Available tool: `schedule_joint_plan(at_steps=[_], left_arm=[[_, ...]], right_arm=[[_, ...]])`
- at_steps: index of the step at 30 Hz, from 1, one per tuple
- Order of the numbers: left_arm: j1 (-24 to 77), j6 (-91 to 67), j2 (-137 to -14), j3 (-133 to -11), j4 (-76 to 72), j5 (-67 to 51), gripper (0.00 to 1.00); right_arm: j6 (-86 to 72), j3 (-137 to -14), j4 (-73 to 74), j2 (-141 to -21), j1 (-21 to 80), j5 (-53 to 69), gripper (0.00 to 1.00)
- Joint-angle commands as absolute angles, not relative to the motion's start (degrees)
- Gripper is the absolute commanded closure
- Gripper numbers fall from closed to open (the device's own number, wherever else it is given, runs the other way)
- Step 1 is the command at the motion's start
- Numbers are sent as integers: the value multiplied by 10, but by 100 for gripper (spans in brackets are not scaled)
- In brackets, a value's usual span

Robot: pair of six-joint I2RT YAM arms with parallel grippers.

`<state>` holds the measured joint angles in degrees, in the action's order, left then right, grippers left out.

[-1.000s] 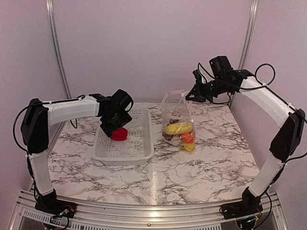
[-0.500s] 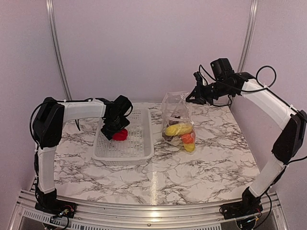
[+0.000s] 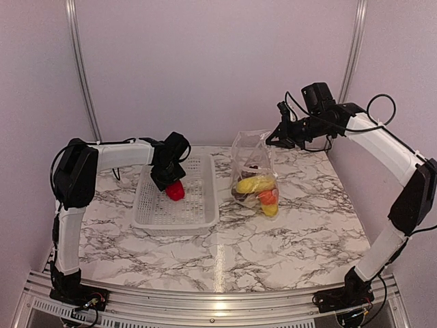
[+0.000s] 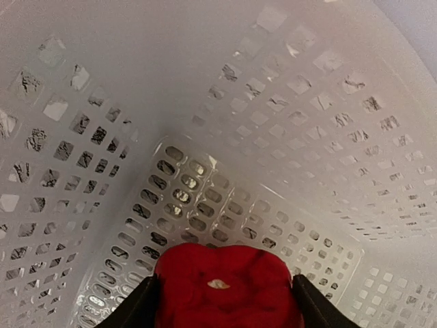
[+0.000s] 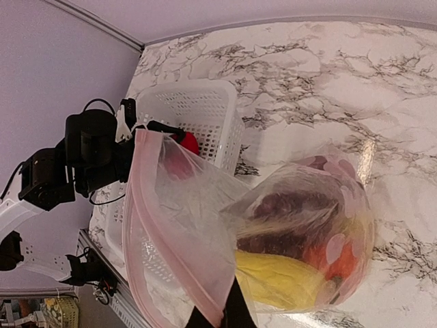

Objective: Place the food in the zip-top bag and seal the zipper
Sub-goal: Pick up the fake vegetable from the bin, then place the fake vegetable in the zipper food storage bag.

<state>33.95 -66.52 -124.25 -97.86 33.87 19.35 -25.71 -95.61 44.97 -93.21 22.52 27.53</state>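
Observation:
A red bell pepper (image 3: 175,190) sits in the white basket (image 3: 207,205), and my left gripper (image 3: 173,183) reaches down onto it. In the left wrist view both black fingers (image 4: 136,309) press against the sides of the pepper (image 4: 218,277), so the gripper (image 4: 224,306) is shut on it. My right gripper (image 3: 274,139) is shut on the top edge of the zip-top bag (image 3: 252,160) and holds it upright with its mouth open. The pink zipper (image 5: 131,232) runs along that mouth. Inside the bag lie yellow corn (image 3: 254,183), an orange fruit (image 3: 268,197) and dark grapes (image 5: 287,212).
The basket's perforated wall (image 4: 307,137) curves closely round the left gripper. The bag's bottom rests on the marble table (image 3: 300,239) just right of the basket. Pale walls and metal posts close in the back and sides.
My left gripper has shifted right over the pepper, and its jaws have closed in against the pepper's sides. The pepper sits slightly further right. The right arm and bag have barely moved.

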Motion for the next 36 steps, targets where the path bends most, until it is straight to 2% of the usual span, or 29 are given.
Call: schedule_joint_plan(at_steps=[1,9,16,20,27,36], left_arm=[[344,-626,-1238,-991,327,171,40],[369,-551,-1156,-980,294,162,47],[414,-417,-1038,-909,51,87,52],[451,-346,-1006,-920,-29,80,54],[486,-306,-1027,-978,-113,6,55],[525,-249,-1099,-1054,-110,-29,62]], right_arm=[[-263,-960,437,-920,221,269,100],[-264,-950,435,-919,221,267,100],[-268,-953,447,-918,223,267,100],[-269,-968,460,-921,225,265,100],[-271,-1010,482,-935,233,267,100],[-299,-1053,488,-944,237,291,100]])
